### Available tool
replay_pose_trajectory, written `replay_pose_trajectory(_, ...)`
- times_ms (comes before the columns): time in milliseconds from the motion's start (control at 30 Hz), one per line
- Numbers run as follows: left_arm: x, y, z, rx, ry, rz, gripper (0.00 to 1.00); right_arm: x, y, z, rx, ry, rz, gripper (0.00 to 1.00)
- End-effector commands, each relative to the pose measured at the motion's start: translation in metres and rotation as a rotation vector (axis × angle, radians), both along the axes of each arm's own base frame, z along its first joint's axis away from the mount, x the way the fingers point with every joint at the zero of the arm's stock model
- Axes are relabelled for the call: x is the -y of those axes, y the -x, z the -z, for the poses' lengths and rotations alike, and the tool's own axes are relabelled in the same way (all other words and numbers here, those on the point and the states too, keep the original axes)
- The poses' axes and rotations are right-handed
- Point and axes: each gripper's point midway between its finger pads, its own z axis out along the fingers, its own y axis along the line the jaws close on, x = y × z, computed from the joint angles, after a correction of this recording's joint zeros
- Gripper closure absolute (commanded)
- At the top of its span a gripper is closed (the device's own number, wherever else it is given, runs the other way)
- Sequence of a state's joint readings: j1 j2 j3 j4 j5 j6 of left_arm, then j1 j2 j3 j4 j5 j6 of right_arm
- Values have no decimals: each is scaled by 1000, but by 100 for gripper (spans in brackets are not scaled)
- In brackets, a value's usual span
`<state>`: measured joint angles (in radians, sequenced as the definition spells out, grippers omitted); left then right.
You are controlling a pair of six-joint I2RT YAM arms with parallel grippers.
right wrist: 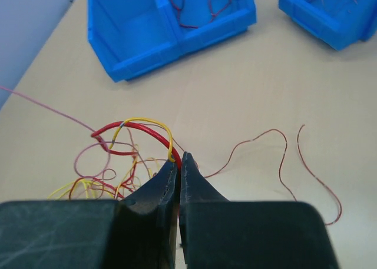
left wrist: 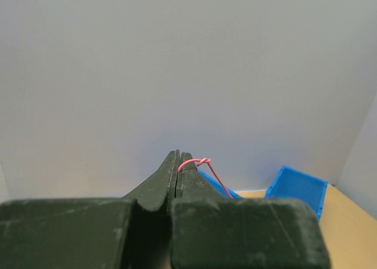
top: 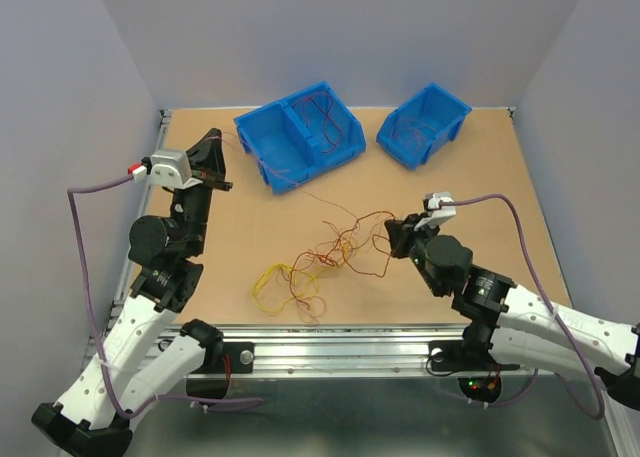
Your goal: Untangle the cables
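A loose tangle of red, yellow and orange cables [top: 315, 262] lies on the table's middle. My left gripper [top: 222, 149] is raised at the back left, shut on a thin pink-red cable [left wrist: 203, 166] that hooks over its tip and runs down toward the bins. My right gripper [top: 392, 235] sits at the tangle's right edge, shut on a red cable [right wrist: 141, 130] with a yellow strand [right wrist: 162, 128] looped beside it. More strands [right wrist: 277, 157] trail to the right of it.
A double blue bin [top: 300, 134] holding red wires stands at the back centre. A single blue bin [top: 424, 125] with wires stands at the back right. Grey walls enclose the table on three sides.
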<state>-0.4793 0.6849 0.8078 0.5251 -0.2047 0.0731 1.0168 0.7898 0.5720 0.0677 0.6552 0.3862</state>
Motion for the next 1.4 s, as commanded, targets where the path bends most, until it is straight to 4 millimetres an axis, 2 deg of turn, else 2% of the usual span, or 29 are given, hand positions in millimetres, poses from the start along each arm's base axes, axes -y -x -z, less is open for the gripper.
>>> replay_pose_trajectory(0,-25,3,-18,45,103,-97,100,30,-2,30,-99,81,168,99)
replay_pose_trajectory(33,-30,3,-19,41,116,-122,100,38,-3,39,-136,125,223,99)
replay_pose_trajectory(100,-32,3,-19,42,121,-133,100,36,-3,49,-171,173,225,97)
replay_pose_trajectory(133,-32,5,-20,47,120,-130,100,35,-3,52,-183,193,217,88)
replay_pose_trajectory(233,-22,10,-23,79,85,-70,100,24,-5,53,-199,208,189,77)
replay_pose_trajectory(400,-3,16,-23,124,9,17,100,23,-8,53,-179,215,190,73)
replay_pose_trajectory(467,11,19,-22,149,-47,80,100,17,-9,47,-149,200,157,56)
replay_pose_trajectory(567,36,23,-15,178,-132,187,100,-2,-4,31,-74,143,21,45)
replay_pose_trajectory(633,47,21,-9,178,-171,230,100,-23,4,10,9,93,-122,43)
replay_pose_trajectory(700,58,23,-5,186,-210,282,100,-33,13,-5,73,60,-215,42)
replay_pose_trajectory(733,63,24,-3,189,-227,306,100,-44,19,-18,132,45,-296,42)
replay_pose_trajectory(867,71,23,1,188,-251,339,100,-66,29,-42,232,37,-422,36)
replay_pose_trajectory(1033,69,27,-2,197,-246,339,100,-103,21,-25,217,141,-524,34)
replay_pose_trajectory(1100,68,29,-3,200,-243,336,100,-114,16,-26,217,158,-537,34)
replay_pose_trajectory(1133,67,31,-4,206,-241,335,100,-124,14,-13,193,185,-561,34)
replay_pose_trajectory(1233,64,31,-5,204,-234,324,100,-136,11,-11,189,196,-587,34)
replay_pose_trajectory(1267,62,30,-6,201,-230,310,100,-139,8,-7,178,203,-580,44)
replay_pose_trajectory(1367,59,29,-6,196,-222,296,100,-140,4,-3,167,213,-563,50)
